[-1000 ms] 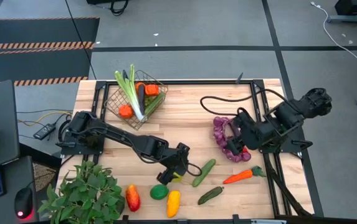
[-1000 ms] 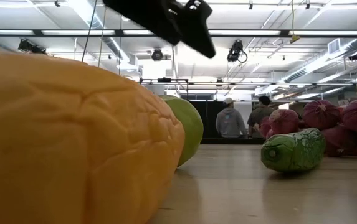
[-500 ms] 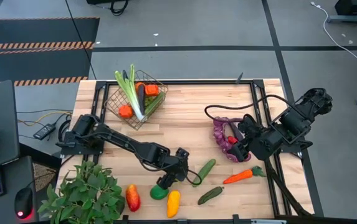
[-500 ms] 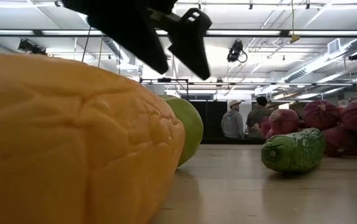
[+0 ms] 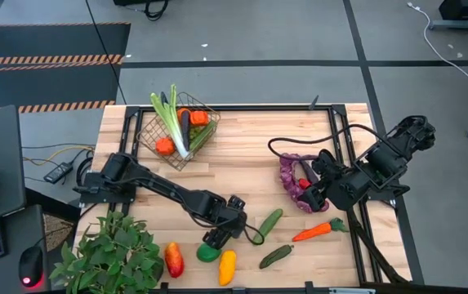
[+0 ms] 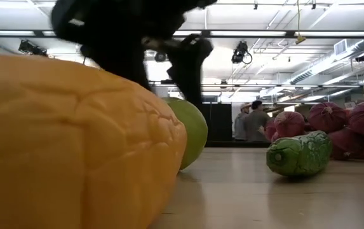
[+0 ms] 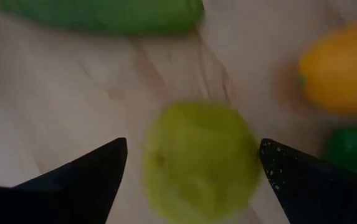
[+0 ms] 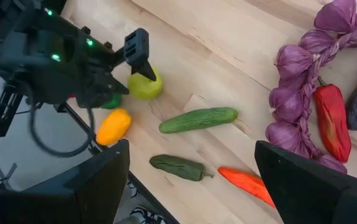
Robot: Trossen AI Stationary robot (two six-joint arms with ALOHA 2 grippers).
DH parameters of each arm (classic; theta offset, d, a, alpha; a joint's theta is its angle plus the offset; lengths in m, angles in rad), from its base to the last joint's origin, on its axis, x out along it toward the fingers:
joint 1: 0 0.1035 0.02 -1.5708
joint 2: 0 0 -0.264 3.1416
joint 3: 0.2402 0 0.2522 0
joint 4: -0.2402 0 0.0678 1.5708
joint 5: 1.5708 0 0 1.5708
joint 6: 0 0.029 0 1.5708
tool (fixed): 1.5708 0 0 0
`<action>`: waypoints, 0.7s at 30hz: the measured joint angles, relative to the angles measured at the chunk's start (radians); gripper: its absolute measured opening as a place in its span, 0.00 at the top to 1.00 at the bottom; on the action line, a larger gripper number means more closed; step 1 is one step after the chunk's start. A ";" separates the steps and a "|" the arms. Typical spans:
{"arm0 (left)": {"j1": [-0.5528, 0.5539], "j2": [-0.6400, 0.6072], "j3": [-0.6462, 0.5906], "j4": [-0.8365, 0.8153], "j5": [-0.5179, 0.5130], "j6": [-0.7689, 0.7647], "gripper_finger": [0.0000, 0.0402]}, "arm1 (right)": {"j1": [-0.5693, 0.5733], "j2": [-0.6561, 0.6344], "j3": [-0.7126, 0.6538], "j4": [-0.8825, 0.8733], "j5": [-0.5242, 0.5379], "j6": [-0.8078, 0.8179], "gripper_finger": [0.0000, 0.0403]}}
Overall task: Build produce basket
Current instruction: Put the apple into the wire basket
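Pickup is the step in hand, as I judge it. My left gripper (image 5: pixel 217 238) hangs spread wide over the pale green round fruit (image 7: pixel 198 163), one finger on either side and neither touching it. That fruit lies on the table (image 5: pixel 242 151) near its front edge, just beside the yellow piece (image 5: pixel 227 266) and near a cucumber (image 5: pixel 267 226). The basket (image 5: pixel 178 129), partly filled already, sits well apart at the far left corner. Next I should sink further and clench on the fruit. My right gripper (image 5: pixel 315 192), likewise unclenched, waits over the string of purple bulbs (image 5: pixel 292 181).
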 joint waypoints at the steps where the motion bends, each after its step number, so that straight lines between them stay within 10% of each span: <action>1: 0.000 0.002 -0.002 -0.019 -0.001 0.001 0.07 | 0.000 0.000 0.000 -0.001 0.000 0.000 0.14; 21: 0.025 0.061 0.000 -0.137 -0.044 -0.001 0.14 | 0.000 0.000 0.000 -0.003 0.013 -0.005 0.14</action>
